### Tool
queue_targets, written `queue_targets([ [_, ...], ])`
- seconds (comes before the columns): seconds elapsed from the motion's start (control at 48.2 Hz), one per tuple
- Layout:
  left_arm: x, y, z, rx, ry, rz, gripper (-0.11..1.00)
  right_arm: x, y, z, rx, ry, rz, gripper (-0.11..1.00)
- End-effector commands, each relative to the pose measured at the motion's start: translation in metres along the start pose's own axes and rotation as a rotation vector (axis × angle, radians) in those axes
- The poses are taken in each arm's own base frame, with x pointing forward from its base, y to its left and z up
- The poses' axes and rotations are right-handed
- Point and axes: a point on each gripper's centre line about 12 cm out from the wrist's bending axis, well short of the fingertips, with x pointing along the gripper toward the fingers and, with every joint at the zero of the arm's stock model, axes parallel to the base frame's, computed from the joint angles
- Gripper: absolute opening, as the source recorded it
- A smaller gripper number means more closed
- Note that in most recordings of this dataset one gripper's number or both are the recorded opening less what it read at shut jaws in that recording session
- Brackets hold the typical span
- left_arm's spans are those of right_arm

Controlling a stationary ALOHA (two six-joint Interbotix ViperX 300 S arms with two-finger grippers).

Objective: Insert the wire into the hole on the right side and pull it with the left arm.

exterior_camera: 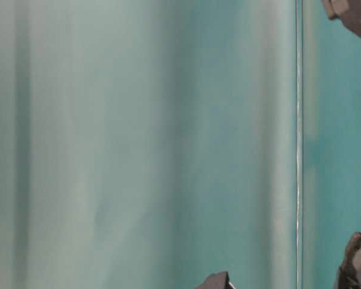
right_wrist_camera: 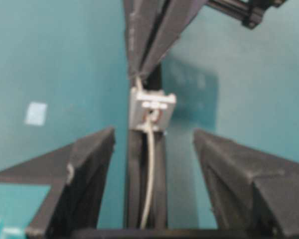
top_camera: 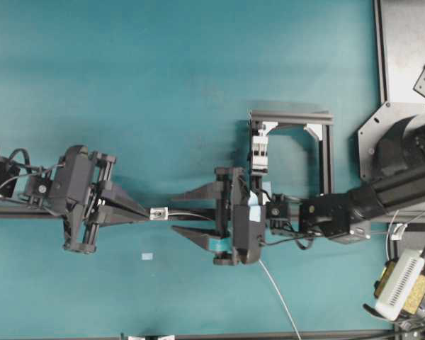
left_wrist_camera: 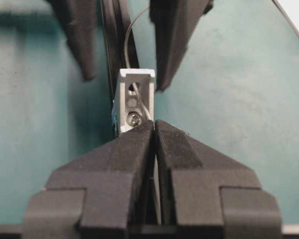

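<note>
Two stages judged: wire (left_wrist_camera: 145,107) threaded through the bracket hole (left_wrist_camera: 133,86), left gripper (left_wrist_camera: 154,130) clenched on its end, right gripper (right_wrist_camera: 154,149) released; pull remains.

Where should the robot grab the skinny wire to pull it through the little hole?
On the short end poking out of the bracket, coming from the left, where the left gripper is pinched shut on the wire. Its thinness calls for fingertips.

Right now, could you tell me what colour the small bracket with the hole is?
Silver-white metal bracket, clearest in the left wrist view.
</note>
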Motion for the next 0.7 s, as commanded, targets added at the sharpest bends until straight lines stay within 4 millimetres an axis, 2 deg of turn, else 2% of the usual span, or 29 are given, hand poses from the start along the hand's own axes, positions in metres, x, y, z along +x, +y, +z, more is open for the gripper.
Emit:
queue_targets([
  [0.0,-0.001,-0.005,0.016,0.002,-0.043,-0.014,-0.10,-0.005,0.000,0.017,0.025,-0.038,0.009,0.74],
  [0.249,-0.011,-0.004,0.017,0.001,-0.016,-0.008,-0.10,-0.007,0.000,0.016,0.026,-0.020,0.018,0.74],
  [0.684,-0.057,-0.002,0.017,-0.006,0.018,-0.003,-0.10,-0.008,-0.001,0.015,0.019,-0.019,0.014,0.73],
])
